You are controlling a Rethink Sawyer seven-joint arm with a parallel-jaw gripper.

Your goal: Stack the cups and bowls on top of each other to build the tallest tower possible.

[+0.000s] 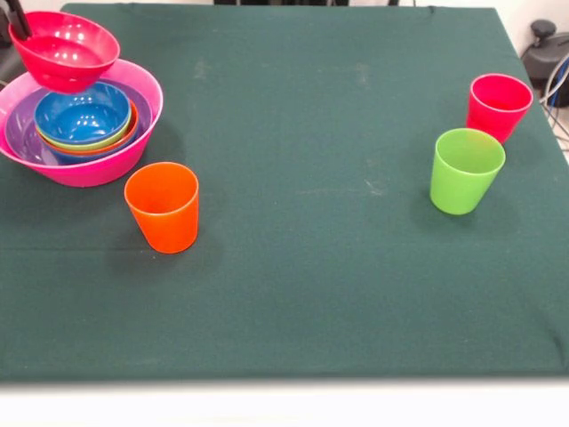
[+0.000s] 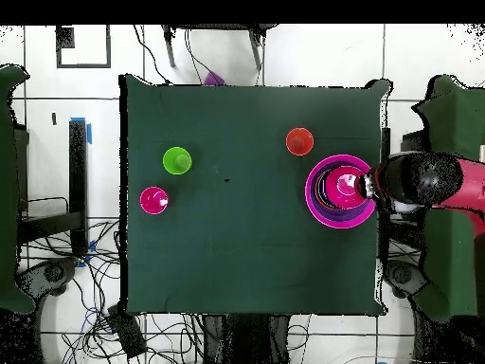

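The front view is bright, with soft, even light. The green table cloth (image 1: 311, 222) has no harsh glare. Each cup throws a faint dark shadow on the cloth. The orange cup (image 1: 163, 206) has a soft one around its foot. The bowls shine, with small white glints on the red-pink bowl (image 1: 64, 49) at 10 o'clock. The overhead view is dimmer, and small things look fuzzy.

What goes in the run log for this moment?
end effector holding red-pink bowl above tower | orange cup, green cup, red-pink cup unstacked
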